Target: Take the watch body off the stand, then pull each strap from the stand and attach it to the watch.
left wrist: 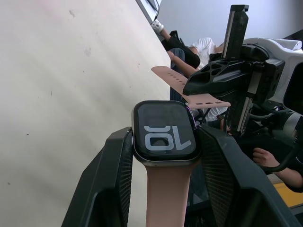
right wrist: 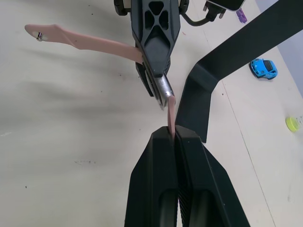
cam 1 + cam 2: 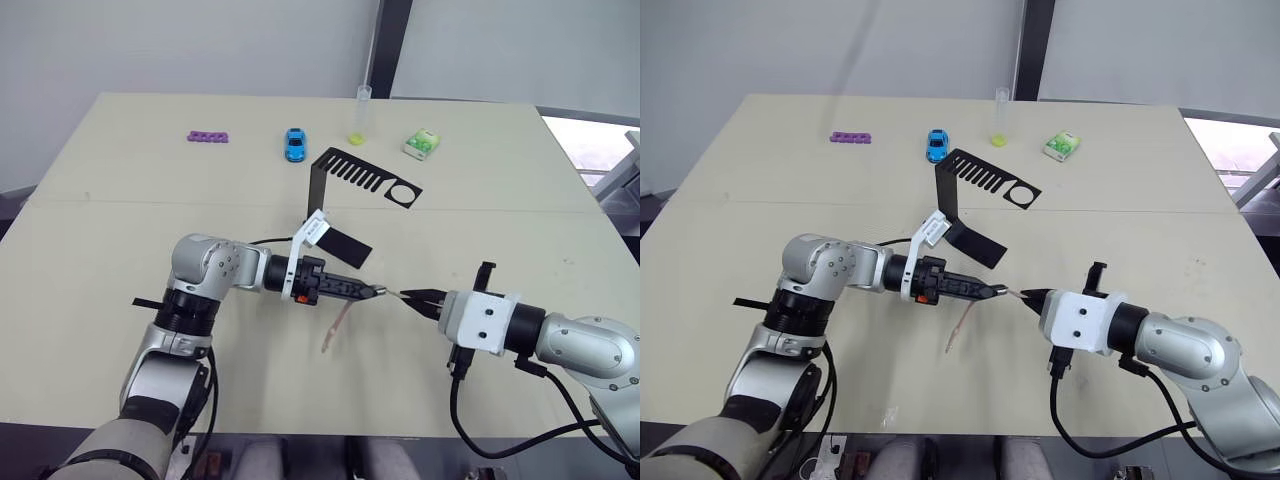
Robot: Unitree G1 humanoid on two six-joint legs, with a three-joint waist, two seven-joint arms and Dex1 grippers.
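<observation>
My left gripper is shut on the watch body, a small black case with white marks on its screen. One pinkish-tan strap is fixed to the body and hangs down toward the table. My right gripper faces the left one, shut on the second strap. That strap's free end reaches the other edge of the watch body; whether it is seated I cannot tell. The black stand sits behind both grippers with its comb-slotted arm bare.
Along the far side of the table lie a purple knobbly strip, a blue toy car, a clear tube on a yellow cap and a green-white packet. The stand's flat base lies just behind my left gripper.
</observation>
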